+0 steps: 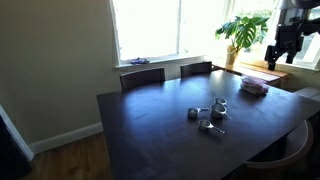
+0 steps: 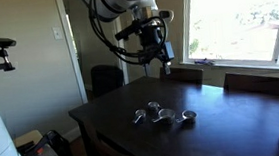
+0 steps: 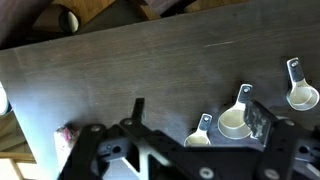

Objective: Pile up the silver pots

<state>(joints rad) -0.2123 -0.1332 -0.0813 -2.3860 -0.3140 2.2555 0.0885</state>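
Where the dark wooden desk (image 1: 150,120) fills the room under the bright window (image 1: 150,28), two chairs (image 1: 142,75) stand tucked in at its far edge; a leafy plant (image 1: 245,30) sits on a low wooden bench near the corner; a pinkish stack (image 1: 253,86) lies on the desk close to that plant. My hand (image 2: 161,58) hangs high over the desk, well apart from everything on it; its fingers stand wide apart and grip nothing.

The silver pots (image 1: 219,106) lie near the middle of the desk, four of them in a loose cluster, none stacked on another; in an exterior view (image 2: 162,111) they form a short uneven row, near one another. In the wrist view three of the pots (image 3: 235,121) sit toward the right side, mouths up; each one's long axis runs from bowl to handle, and all three handles point toward the top of that picture, roughly parallel; the rightmost pot's handle leans a little left, the middle one's a little right. Whether the bowls touch, I cannot tell.
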